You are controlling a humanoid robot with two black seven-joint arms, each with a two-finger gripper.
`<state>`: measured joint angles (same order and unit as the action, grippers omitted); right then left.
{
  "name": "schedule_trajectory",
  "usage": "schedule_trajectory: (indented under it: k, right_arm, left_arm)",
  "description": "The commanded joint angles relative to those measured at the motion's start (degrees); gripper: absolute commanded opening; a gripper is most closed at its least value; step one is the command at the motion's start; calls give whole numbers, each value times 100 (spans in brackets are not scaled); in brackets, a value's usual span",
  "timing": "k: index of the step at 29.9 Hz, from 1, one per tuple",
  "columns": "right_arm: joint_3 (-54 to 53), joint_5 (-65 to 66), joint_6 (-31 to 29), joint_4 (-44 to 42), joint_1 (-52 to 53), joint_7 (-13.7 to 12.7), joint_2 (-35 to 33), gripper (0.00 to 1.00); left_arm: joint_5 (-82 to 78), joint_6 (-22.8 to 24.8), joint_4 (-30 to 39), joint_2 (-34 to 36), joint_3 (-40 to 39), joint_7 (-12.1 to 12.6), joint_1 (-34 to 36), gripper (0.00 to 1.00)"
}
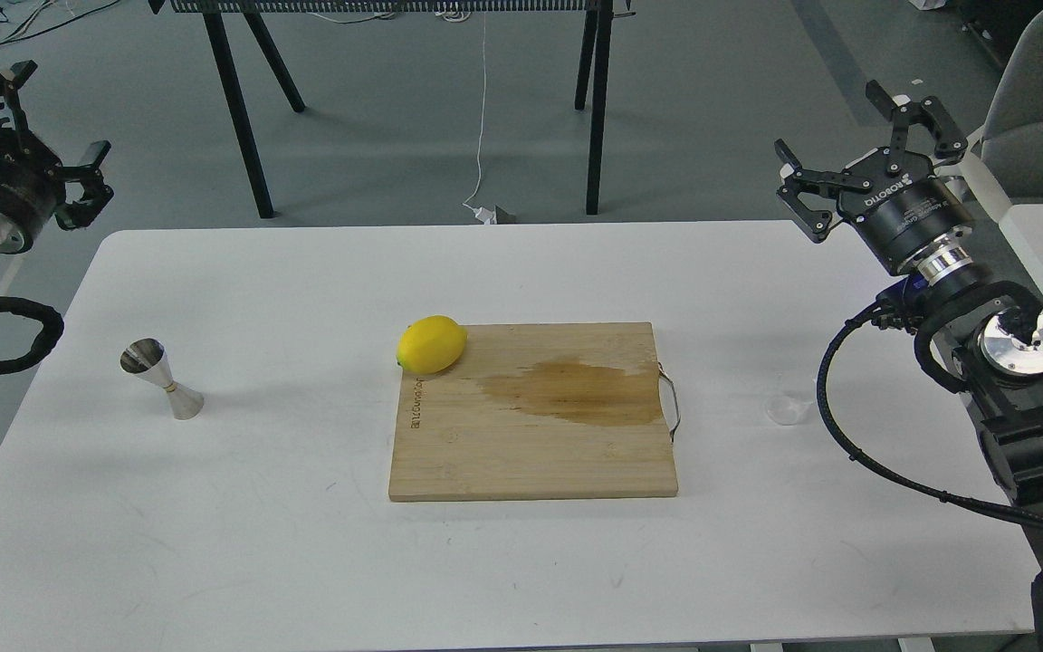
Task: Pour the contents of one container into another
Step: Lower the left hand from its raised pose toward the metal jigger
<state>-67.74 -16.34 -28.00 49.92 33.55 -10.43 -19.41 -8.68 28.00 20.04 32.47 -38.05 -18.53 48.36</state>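
A wooden board [532,412] is laid flat on the white table [304,561], with a dark stain spread across its right half (near a metal handle [671,403]). A lemon [432,344] is rested on the board's far left corner, overhanging the edge.

Clear cup [790,409] below the right tool [861,149] is barely visible, can't tell what's inside. Left tool [51,136] partly cropped at the frame edge.

A lab or workshop: bare grey floor [413,118], loose cable [482,136] and black trestle legs [236,109] beyond the white counter [304,543].
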Motion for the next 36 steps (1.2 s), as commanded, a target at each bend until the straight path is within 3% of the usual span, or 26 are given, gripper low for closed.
schedule_trajectory:
  k: [1,15,20,31,36]
  right_arm:
    - [33,0,0,-35,46,-3,-1,99]
    - [7,0,0,-26,91,-3,8,99]
    - [-2,0,0,0,91,-3,8,99]
    - [51,0,0,44,143,-3,87,99]
    - [121,0,0,44,231,-21,87,99]
  left_arm:
    - [76,0,0,-4,0,-1,-20,100]
    - [727,0,-44,102,35,69,-37,100]
    - [718,0,-45,93,52,-10,-29,100]
    - [-299,0,148,813,79,-947,-20,100]
    - [-1152,0,719,1349,70,-947,-29,100]
